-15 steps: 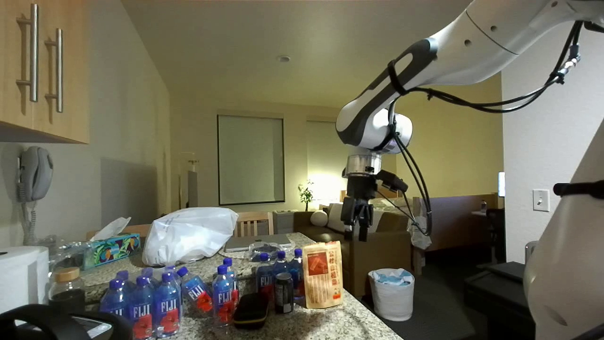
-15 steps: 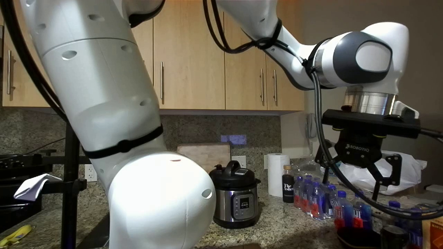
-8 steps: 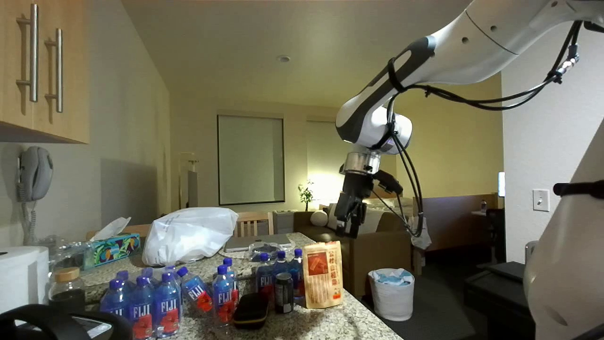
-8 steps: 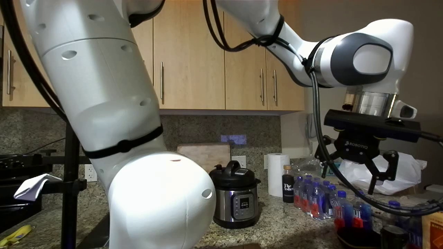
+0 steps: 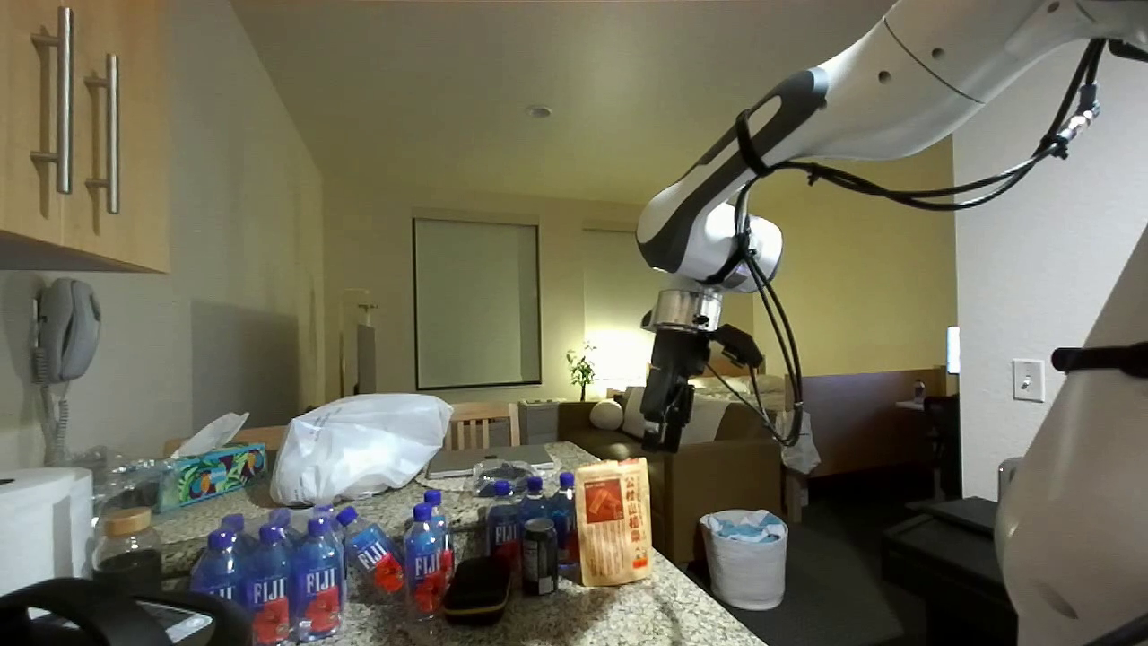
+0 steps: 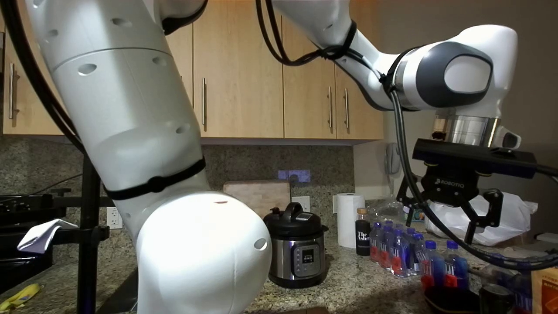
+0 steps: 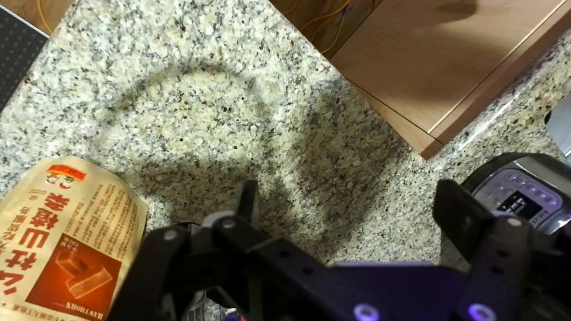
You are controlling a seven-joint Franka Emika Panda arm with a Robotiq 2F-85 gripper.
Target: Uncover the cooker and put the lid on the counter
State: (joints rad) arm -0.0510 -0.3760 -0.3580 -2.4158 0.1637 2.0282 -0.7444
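The cooker (image 6: 301,261) is a round steel pot with a black base and a lit front panel, standing on the speckled counter (image 6: 348,288). Its black domed lid (image 6: 292,226) sits on top with an arched handle. In an exterior view only dark curved parts of the lid (image 5: 90,599) show at the lower left corner. In the wrist view the cooker (image 7: 522,191) shows partly at the right, behind a finger; its lid is out of view there. My gripper (image 7: 348,187) is open and empty, high above the counter (image 7: 214,120). It is also in both exterior views (image 6: 439,227) (image 5: 661,444), well away from the cooker.
Several blue-capped bottles (image 6: 397,257) stand between cooker and gripper side. A can (image 5: 540,556), a black case (image 5: 477,588) and a tan bag (image 5: 615,520) stand near the counter's edge. A paper towel roll (image 6: 350,220), dark bottle (image 6: 362,235) and white plastic bag (image 5: 359,449) are farther back.
My gripper has tilted, its fingertips swinging slightly left in an exterior view, mostly in the first half second. It stays open. The cooker, lid and counter items have not moved.
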